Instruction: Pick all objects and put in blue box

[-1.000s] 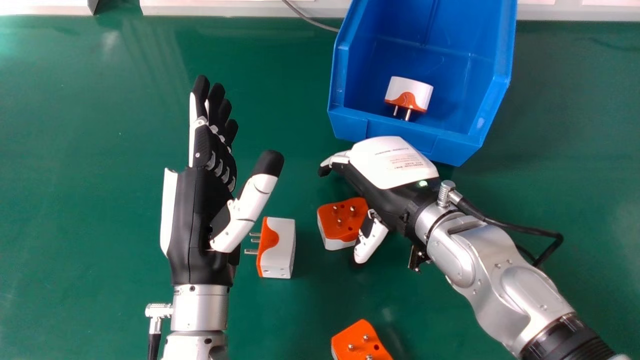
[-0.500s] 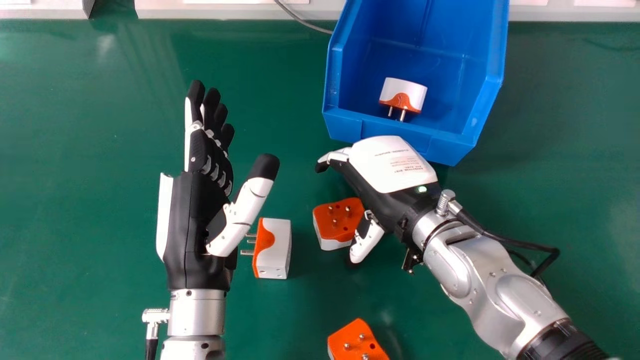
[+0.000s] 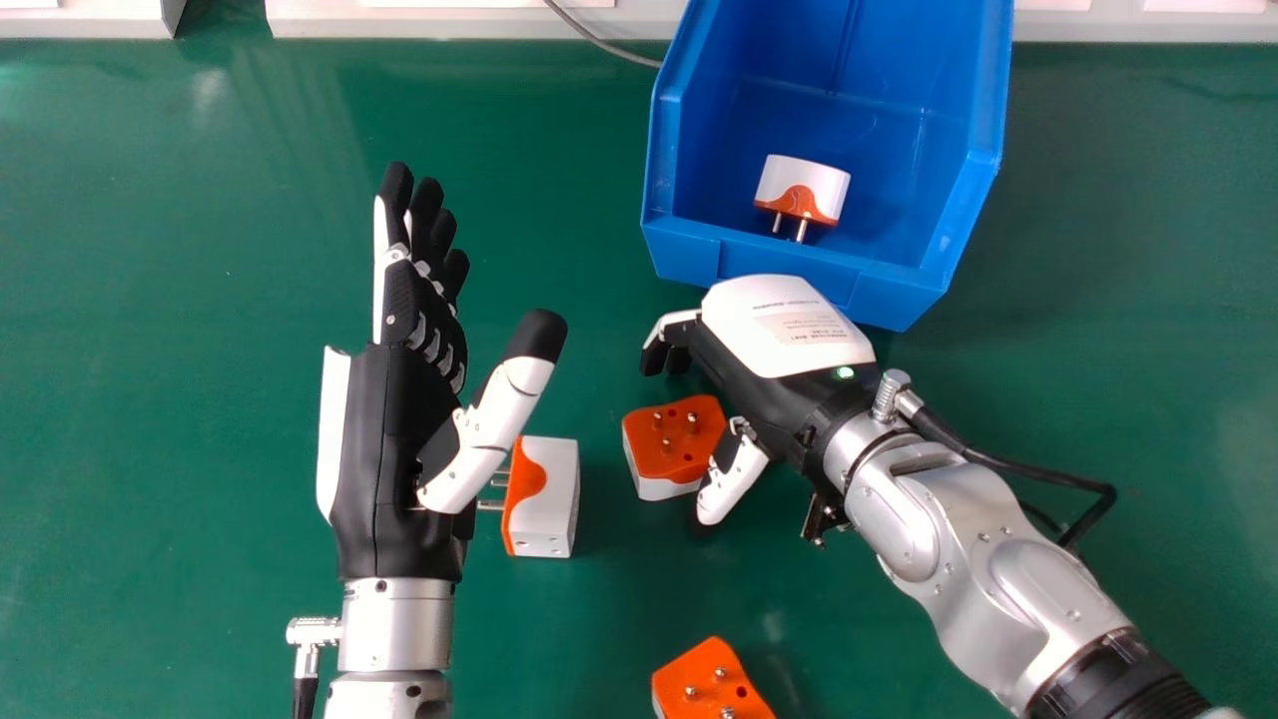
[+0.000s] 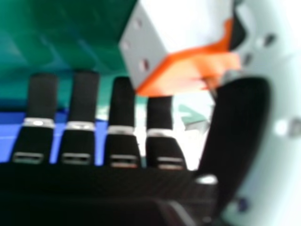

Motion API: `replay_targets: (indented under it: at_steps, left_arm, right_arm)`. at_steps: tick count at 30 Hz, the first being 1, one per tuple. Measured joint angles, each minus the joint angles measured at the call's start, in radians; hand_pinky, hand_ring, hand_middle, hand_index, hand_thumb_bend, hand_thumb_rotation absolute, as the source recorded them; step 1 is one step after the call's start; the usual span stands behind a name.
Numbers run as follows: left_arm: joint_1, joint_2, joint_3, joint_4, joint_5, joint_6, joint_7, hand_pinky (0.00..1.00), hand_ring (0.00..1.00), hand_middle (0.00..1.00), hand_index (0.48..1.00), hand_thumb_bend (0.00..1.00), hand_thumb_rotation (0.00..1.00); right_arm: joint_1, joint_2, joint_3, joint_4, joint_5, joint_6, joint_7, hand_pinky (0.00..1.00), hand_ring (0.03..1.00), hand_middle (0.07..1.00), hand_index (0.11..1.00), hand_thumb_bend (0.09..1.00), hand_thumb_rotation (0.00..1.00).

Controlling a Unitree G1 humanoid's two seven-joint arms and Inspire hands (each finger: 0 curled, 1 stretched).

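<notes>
The right robot hand [image 3: 779, 325] is hovering palm down over the green worktop [image 3: 180, 399], open, its fingers [image 3: 654, 358] bending loosely downward and its thumb [image 3: 732, 484] standing well apart from them. It is gripping nothing. The middle adaptor [image 3: 671, 439], orange and white, is lying pins up just beside that thumb; whether they are touching, I cannot tell. The left robot hand [image 3: 384, 439] is pointing toward the far side with straight fingers, its thumb spreading to the right. The left adaptor [image 3: 549, 499] is resting on its side beside it, pins facing left, partly hidden. The near adaptor [image 3: 709, 684] is lying pins up. At the far right, the blue box [image 3: 689, 250] is holding a fourth adaptor [image 3: 804, 185]. The right robot hand is standing between the middle adaptor and the box's near wall.
</notes>
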Motion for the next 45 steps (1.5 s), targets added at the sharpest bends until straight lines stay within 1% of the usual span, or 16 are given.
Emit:
replay_targets:
  at_steps: [1, 2, 8, 11, 12, 18, 19, 20, 23, 24, 26, 30, 32, 35, 40, 45]
  left_arm:
    - [0.001, 0.0, -0.001, -0.001, -0.001, 0.001, -0.002, 1.0, 1.0, 1.0, 1.0, 0.76, 0.5]
    - [0.002, 0.0, -0.002, -0.004, -0.001, 0.001, -0.002, 1.0, 1.0, 1.0, 1.0, 0.77, 0.51]
    - [0.003, 0.0, -0.002, -0.007, 0.002, 0.002, 0.003, 1.0, 1.0, 1.0, 1.0, 0.77, 0.51]
    - [0.003, 0.0, -0.002, -0.007, 0.002, 0.002, 0.003, 1.0, 1.0, 1.0, 1.0, 0.77, 0.51]
    - [0.003, 0.0, -0.002, -0.007, 0.002, 0.002, 0.003, 1.0, 1.0, 1.0, 1.0, 0.77, 0.5]
    - [0.002, 0.0, -0.003, -0.007, -0.001, 0.002, 0.001, 1.0, 1.0, 1.0, 1.0, 0.77, 0.5]
    - [0.002, 0.0, -0.005, -0.007, -0.013, 0.002, -0.005, 1.0, 1.0, 1.0, 1.0, 0.77, 0.5]
    - [0.001, 0.0, -0.006, -0.007, -0.017, 0.002, -0.006, 1.0, 1.0, 1.0, 1.0, 0.77, 0.5]
    - [-0.005, 0.0, -0.011, -0.007, -0.025, 0.002, -0.016, 1.0, 1.0, 1.0, 1.0, 0.78, 0.5]
    - [-0.006, 0.0, -0.013, -0.007, -0.031, 0.002, -0.019, 1.0, 1.0, 1.0, 1.0, 0.78, 0.5]
    - [-0.006, 0.0, -0.013, -0.007, -0.032, 0.003, -0.019, 1.0, 1.0, 1.0, 1.0, 0.78, 0.5]
    - [-0.006, 0.0, -0.013, -0.007, -0.032, 0.004, -0.019, 1.0, 1.0, 1.0, 1.0, 0.78, 0.5]
    - [-0.006, 0.0, -0.014, -0.01, -0.032, 0.01, -0.018, 1.0, 1.0, 1.0, 1.0, 0.78, 0.5]
    - [-0.005, 0.0, -0.014, -0.011, -0.024, 0.01, -0.015, 1.0, 1.0, 1.0, 1.0, 0.78, 0.49]
    - [0.004, 0.001, -0.014, -0.016, -0.029, 0.01, -0.017, 1.0, 1.0, 1.0, 1.0, 0.78, 0.48]
    - [0.004, 0.001, -0.014, -0.017, -0.029, 0.01, -0.017, 1.0, 1.0, 1.0, 1.0, 0.78, 0.48]
  right_arm:
    - [0.0, 0.0, 0.001, -0.003, 0.0, 0.004, 0.002, 0.55, 0.637, 0.689, 0.676, 0.729, 0.03]
    - [0.0, 0.0, 0.001, -0.003, 0.0, 0.003, 0.001, 0.51, 0.587, 0.651, 0.649, 0.685, 0.02]
    - [0.001, -0.006, 0.002, -0.001, 0.005, -0.015, -0.003, 0.51, 0.587, 0.651, 0.649, 0.685, 0.02]
    - [0.001, -0.006, 0.002, 0.0, 0.008, -0.015, -0.003, 0.51, 0.587, 0.651, 0.649, 0.685, 0.02]
    - [0.001, -0.007, 0.003, 0.0, 0.008, -0.016, -0.004, 0.47, 0.548, 0.623, 0.628, 0.649, 0.02]
    - [0.001, -0.009, 0.003, 0.003, 0.009, -0.03, -0.005, 0.47, 0.548, 0.623, 0.628, 0.649, 0.02]
    - [0.001, -0.009, 0.003, 0.004, 0.008, -0.033, -0.006, 0.47, 0.548, 0.623, 0.628, 0.649, 0.02]
    - [0.001, -0.01, 0.003, 0.004, 0.008, -0.034, -0.006, 0.47, 0.548, 0.623, 0.628, 0.649, 0.02]
    - [-0.001, -0.01, 0.002, 0.008, 0.012, -0.037, -0.006, 0.45, 0.517, 0.6, 0.608, 0.621, 0.01]
    - [-0.003, -0.01, 0.003, 0.011, 0.012, -0.038, -0.006, 0.45, 0.517, 0.6, 0.608, 0.621, 0.01]
    - [-0.003, -0.01, 0.003, 0.012, 0.012, -0.038, -0.006, 0.45, 0.517, 0.6, 0.608, 0.621, 0.01]
    - [-0.003, -0.012, 0.006, 0.009, 0.011, -0.037, -0.006, 0.45, 0.517, 0.6, 0.608, 0.621, 0.01]
    - [-0.002, -0.015, 0.006, 0.005, 0.012, -0.038, -0.004, 0.45, 0.517, 0.6, 0.608, 0.621, 0.01]
    - [0.0, -0.017, 0.009, 0.005, 0.012, -0.046, -0.006, 0.43, 0.495, 0.585, 0.588, 0.599, 0.01]
    - [0.003, -0.02, 0.01, -0.002, 0.013, -0.047, -0.005, 0.41, 0.475, 0.57, 0.577, 0.582, 0.01]
    - [0.004, -0.02, 0.012, -0.003, 0.01, -0.046, -0.008, 0.41, 0.475, 0.57, 0.577, 0.582, 0.01]
